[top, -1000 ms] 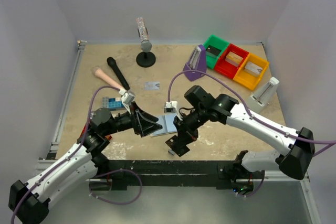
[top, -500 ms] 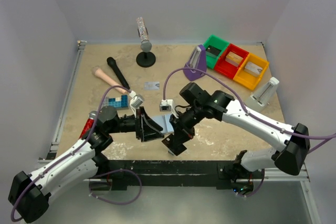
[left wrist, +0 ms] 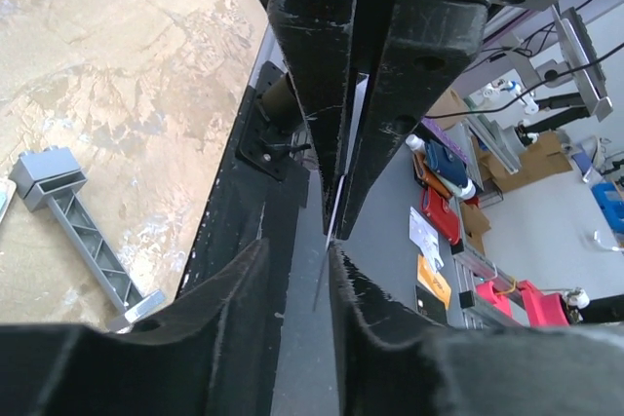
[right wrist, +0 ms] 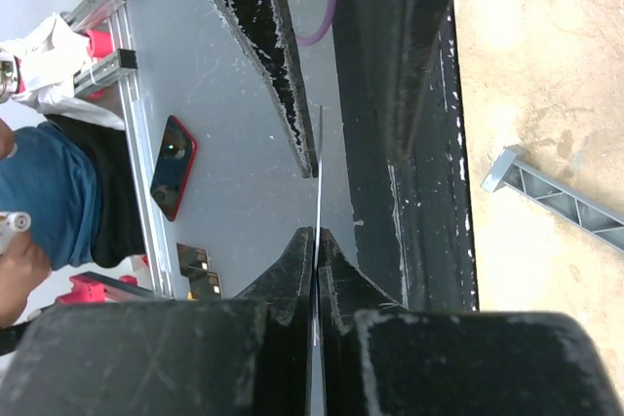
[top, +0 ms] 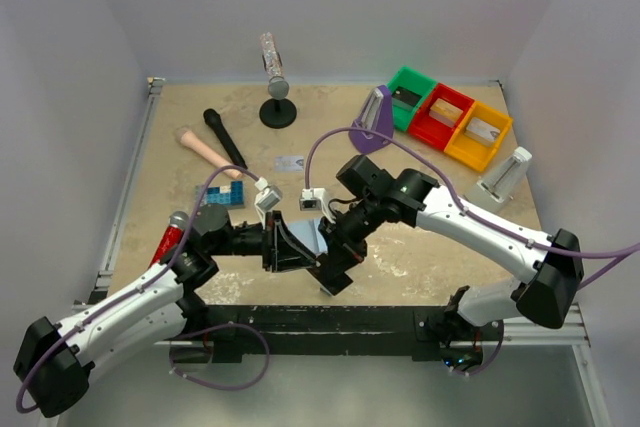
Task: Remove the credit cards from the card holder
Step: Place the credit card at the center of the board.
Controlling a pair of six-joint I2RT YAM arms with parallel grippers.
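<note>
My right gripper (right wrist: 314, 236) is shut on a thin flat credit card (right wrist: 318, 172), seen edge-on as a fine line, so I cannot tell its colour. The same card (left wrist: 331, 226) reaches from the right gripper (left wrist: 341, 211) down between the fingers of my left gripper (left wrist: 295, 255). That gripper is open around the card's free edge. In the top view the two grippers meet tip to tip, left (top: 310, 252) and right (top: 325, 265), above the pale blue-grey card holder (top: 308, 232). A silver-grey card (top: 290, 162) lies alone on the table farther back.
A narrow grey metal bar (left wrist: 83, 231) lies near the table's front edge. A blue studded brick (top: 217, 196), a black microphone (top: 224, 139) and a pink handle (top: 203, 147) are at the left. Green (top: 410, 97), red (top: 440, 115) and orange (top: 478, 135) bins stand back right.
My left gripper has moved right and my right gripper a little left. They now meet over the card holder, with the card between the left fingers.
</note>
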